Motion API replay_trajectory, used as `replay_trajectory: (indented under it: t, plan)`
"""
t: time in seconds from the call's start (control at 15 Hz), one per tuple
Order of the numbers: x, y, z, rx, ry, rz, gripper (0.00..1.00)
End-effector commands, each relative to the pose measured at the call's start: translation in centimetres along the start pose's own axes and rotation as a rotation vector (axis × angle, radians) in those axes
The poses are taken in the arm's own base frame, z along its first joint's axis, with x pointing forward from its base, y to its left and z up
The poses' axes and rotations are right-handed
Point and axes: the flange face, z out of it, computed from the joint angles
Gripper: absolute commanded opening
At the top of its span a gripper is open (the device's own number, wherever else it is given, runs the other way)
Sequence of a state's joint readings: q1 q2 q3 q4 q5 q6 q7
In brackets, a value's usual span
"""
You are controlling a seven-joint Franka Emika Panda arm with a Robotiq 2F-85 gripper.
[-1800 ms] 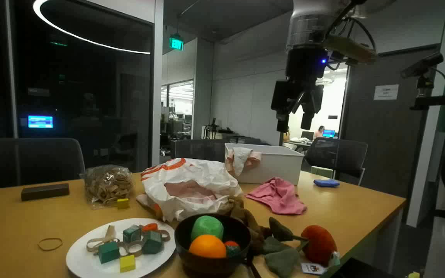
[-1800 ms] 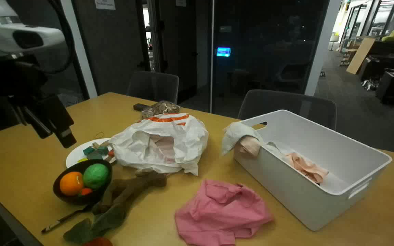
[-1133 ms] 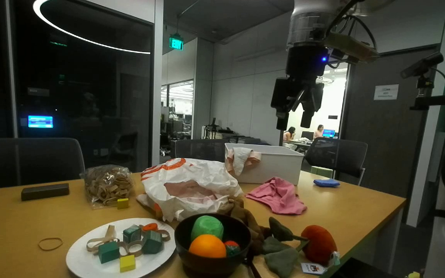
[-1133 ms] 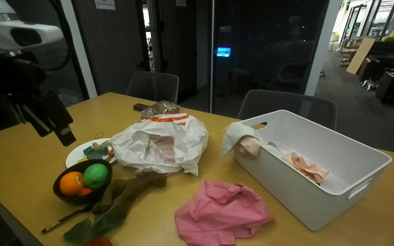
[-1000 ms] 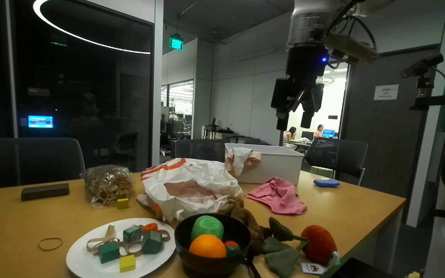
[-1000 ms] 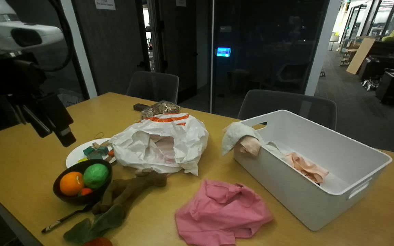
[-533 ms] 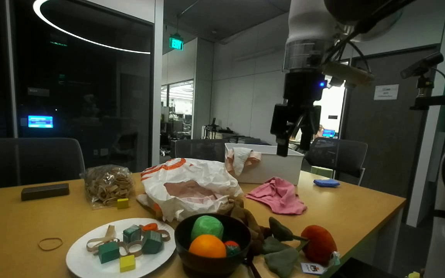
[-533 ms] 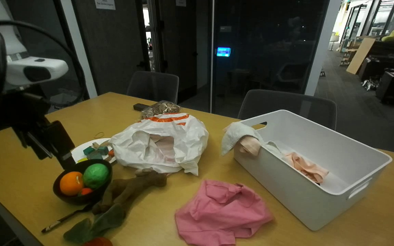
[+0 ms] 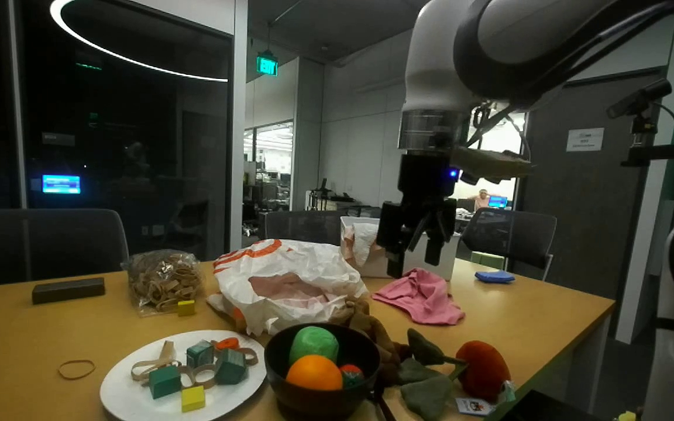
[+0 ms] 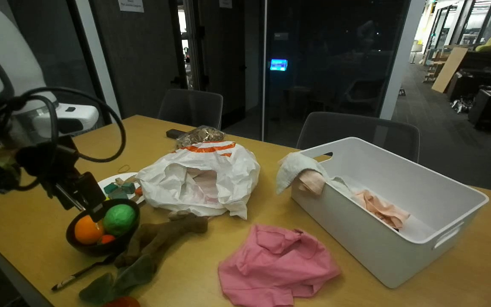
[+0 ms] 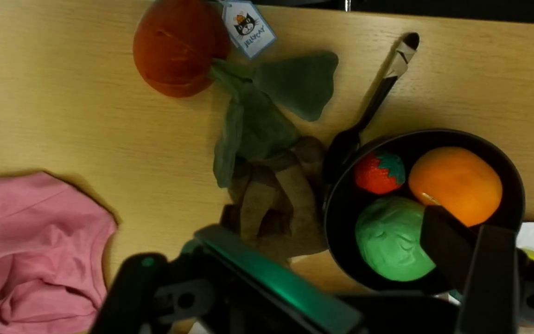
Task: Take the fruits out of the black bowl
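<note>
Now gripper (image 9: pixel 413 263) lower, nearer black bowl (image 9: pixel 316 404); fruits (image 9: pixel 315 374) unmoved.

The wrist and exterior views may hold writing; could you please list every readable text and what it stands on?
"JELLYCAT": on the tag in the wrist view.
Green lit sign in an exterior view: blurred, possibly "EXIT".
Posted sheets in both exterior views: too small to read.
Dim sign: too blurred.
Blue screen: too small.
Orange print on the white bag: unreadable.
</note>
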State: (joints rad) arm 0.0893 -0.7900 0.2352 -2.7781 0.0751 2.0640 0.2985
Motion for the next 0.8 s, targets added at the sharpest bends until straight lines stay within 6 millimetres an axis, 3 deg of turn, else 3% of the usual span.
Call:
replay_trajectory:
  t: [0.0,0.13,0.2,0.73]
  plan:
    - [1.5,-0.4,3.2,-0.009,-0.064,0.086,1.00]
    - [1.7,-0.1,4.2,0.000,-0.130,0.121,1.00]
    - [1.0,-0.1,3.5,-0.018,-0.095,0.078,1.00]
    - [2.6,-0.6,5.7,0.016,-0.099,0.110,1.00]
